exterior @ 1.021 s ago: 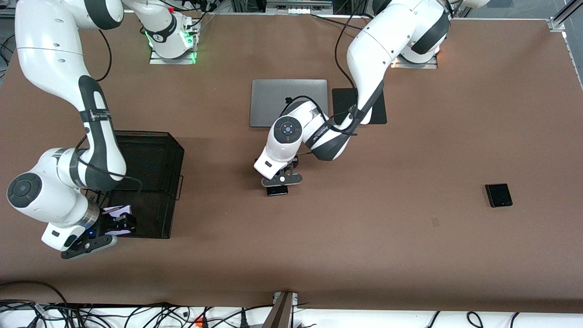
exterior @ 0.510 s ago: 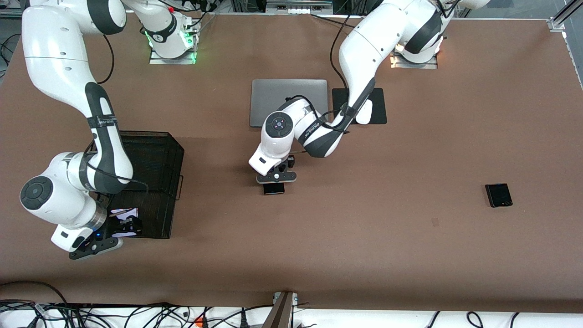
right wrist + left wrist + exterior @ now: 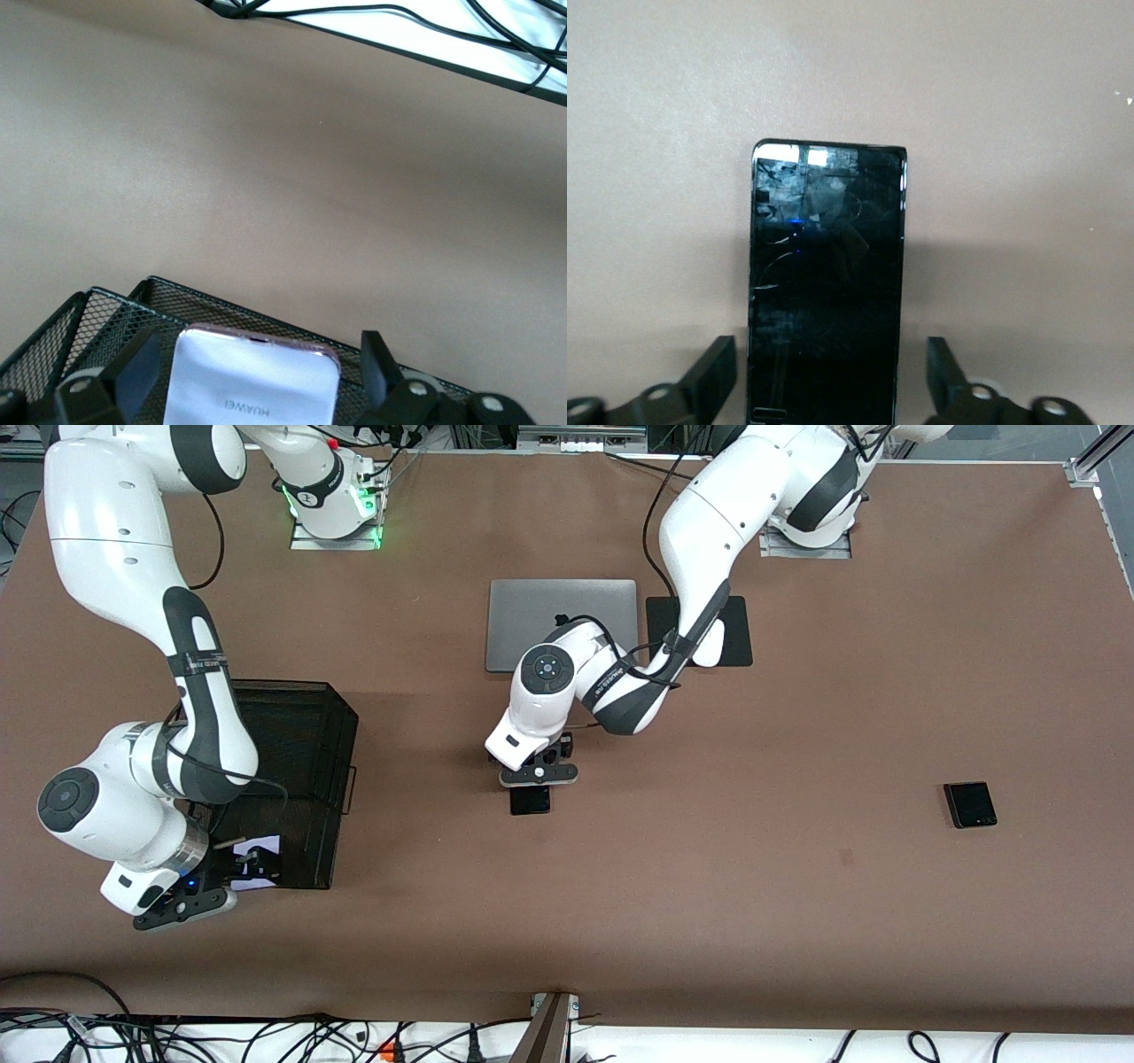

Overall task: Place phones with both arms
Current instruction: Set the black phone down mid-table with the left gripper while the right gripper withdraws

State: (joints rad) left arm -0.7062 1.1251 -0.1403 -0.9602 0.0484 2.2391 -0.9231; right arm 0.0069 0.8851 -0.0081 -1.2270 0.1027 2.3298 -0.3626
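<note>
My left gripper hangs low over the middle of the table, fingers open on either side of the long black slab phone. In the left wrist view the slab lies between my left gripper's spread fingers, with a gap at each side. My right gripper is open over the near corner of the black mesh basket. The pale white-lavender phone rests inside that corner. It also shows in the right wrist view, clear of both fingers. The small black folded phone lies alone toward the left arm's end.
A closed silver laptop lies farther from the camera than the slab. Beside it is a black mouse pad with a white mouse, partly hidden by my left arm. Cables run along the table's near edge.
My right gripper moved in over the basket corner and let go of the pale phone, which now lies in the basket. My left gripper shifted slightly toward the right arm's end; more of the slab shows.
</note>
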